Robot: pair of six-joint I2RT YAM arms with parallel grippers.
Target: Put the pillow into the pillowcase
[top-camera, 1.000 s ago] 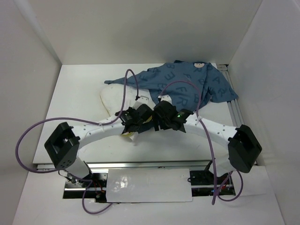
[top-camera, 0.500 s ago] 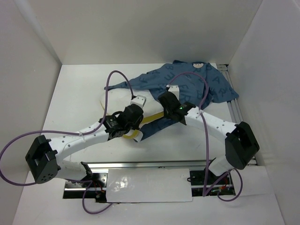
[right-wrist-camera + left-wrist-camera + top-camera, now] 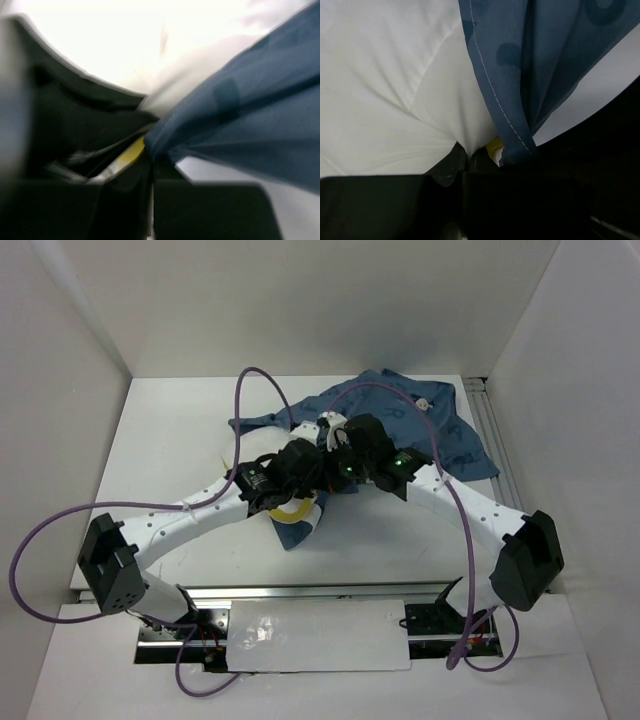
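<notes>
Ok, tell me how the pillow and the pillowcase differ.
The pillow is white with a yellow edge; the pillowcase is blue with darker print. The pillow looks puffy and seamed; the pillowcase is thin, hemmed and folded. Both are soft fabric.

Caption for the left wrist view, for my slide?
Left gripper pinches the white pillow at its corner, blue pillowcase hem alongside.

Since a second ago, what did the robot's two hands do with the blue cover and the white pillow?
The right gripper snapped shut on the edge of the pillowcase. The blue cloth was pulled leftward and nearer, over the pillow, but white still shows from above now. The left gripper stayed shut on the pillow's yellow-edged corner.
</notes>
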